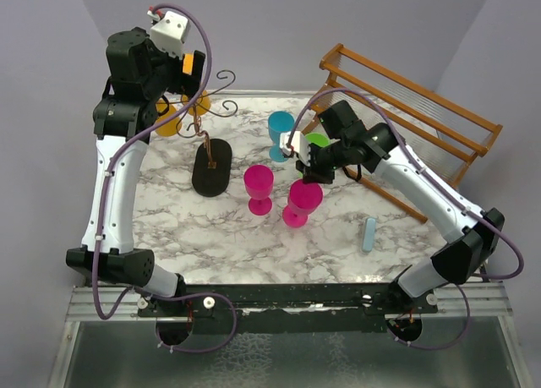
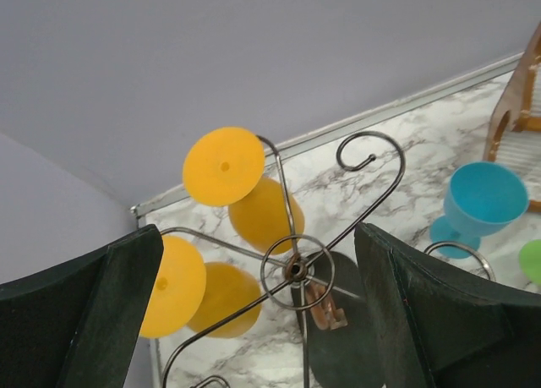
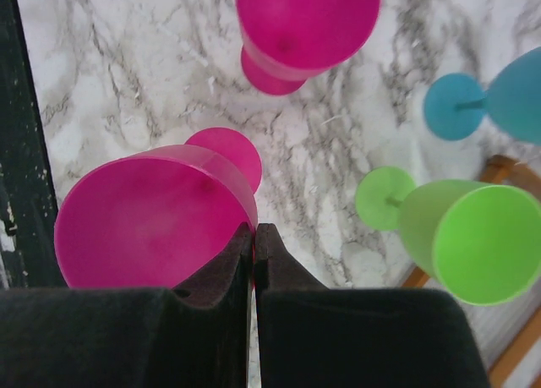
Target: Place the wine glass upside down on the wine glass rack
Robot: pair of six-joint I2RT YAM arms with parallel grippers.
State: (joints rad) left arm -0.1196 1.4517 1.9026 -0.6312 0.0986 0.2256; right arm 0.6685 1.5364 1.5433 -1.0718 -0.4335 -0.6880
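Observation:
My right gripper (image 3: 254, 229) is shut on the rim of a magenta wine glass (image 3: 152, 219), one finger inside the bowl and one outside. That glass (image 1: 302, 200) hangs above mid-table from the right gripper (image 1: 308, 170). A second magenta glass (image 1: 259, 185) stands just left of it. The wine glass rack (image 1: 203, 139), a thin dark wire tree on a black oval base (image 1: 210, 166), stands at the back left. Two yellow glasses (image 2: 224, 166) (image 2: 173, 282) hang upside down from its arms. My left gripper (image 2: 258, 312) hovers open above the rack's hub (image 2: 296, 270), holding nothing.
A teal glass (image 1: 280, 130) and a green glass (image 1: 318, 140) stand behind the right gripper. A brown wooden slatted rack (image 1: 406, 109) fills the back right. A small light blue object (image 1: 369, 234) lies on the marble top (image 1: 211, 236) toward the front right.

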